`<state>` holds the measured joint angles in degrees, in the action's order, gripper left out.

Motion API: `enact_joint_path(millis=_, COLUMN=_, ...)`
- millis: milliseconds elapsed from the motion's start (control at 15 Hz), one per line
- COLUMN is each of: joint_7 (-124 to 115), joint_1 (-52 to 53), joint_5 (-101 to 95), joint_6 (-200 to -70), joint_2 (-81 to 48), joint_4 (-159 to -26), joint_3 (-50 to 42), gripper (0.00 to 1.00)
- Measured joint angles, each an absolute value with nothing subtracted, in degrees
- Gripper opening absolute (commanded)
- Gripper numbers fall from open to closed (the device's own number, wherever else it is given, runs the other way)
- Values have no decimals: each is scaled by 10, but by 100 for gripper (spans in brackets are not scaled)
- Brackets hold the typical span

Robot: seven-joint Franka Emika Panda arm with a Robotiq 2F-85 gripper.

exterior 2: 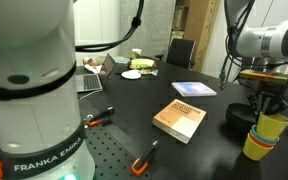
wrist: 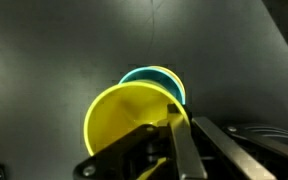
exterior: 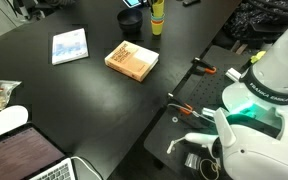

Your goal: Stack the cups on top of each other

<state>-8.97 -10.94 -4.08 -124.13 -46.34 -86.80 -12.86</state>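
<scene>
Yellow cup (wrist: pixel 124 120) over blue cup (wrist: pixel 152 76) (rim sliver only)

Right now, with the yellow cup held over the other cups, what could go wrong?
1. The yellow cup looks tilted over the stack while the gripper seems to pinch its rim. If it is let go like this, it may seat crooked or slide off.
2. In the wrist view, the blue cup peeks out from under the yellow one. Pulling away carelessly could knock it over.

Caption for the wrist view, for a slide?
Wrist view: gripper grips the yellow cup by its rim, blue cup peeking out behind, dark table beyond.
</scene>
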Motion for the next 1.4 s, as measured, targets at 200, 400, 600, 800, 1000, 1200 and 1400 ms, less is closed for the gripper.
enact_joint_path(millis=200, joint_7=-90, joint_1=-110, joint_5=-39, joint_6=-1241, joint_2=-464, joint_4=-863, joint_3=-127, gripper=44)
enact_joint_path(millis=400, joint_7=-90, joint_1=-111, joint_5=-37, joint_6=-1241, joint_2=-464, joint_4=-863, joint_3=-126, gripper=67)
enact_joint_path(millis=600, joint_7=-90, joint_1=-115, joint_5=-30, joint_6=-1241, joint_2=-464, joint_4=-863, joint_3=-125, gripper=91)
enact_joint_path(millis=800, joint_7=-90, joint_1=-120, joint_5=-5, joint_6=-1242, joint_2=-459, joint_4=-867, joint_3=-119, gripper=100)
enact_joint_path(millis=1000, joint_7=-97, joint_1=-123, joint_5=29, joint_6=-1241, joint_2=-447, joint_4=-874, joint_3=-110, gripper=100)
enact_joint_path(millis=1200, joint_7=-108, joint_1=-122, joint_5=49, joint_6=-1238, joint_2=-433, joint_4=-884, joint_3=-102, gripper=100)
enact_joint_path(millis=1400, joint_7=-115, joint_1=-117, joint_5=54, joint_6=-1229, joint_2=-407, joint_4=-914, joint_3=-97, gripper=100)
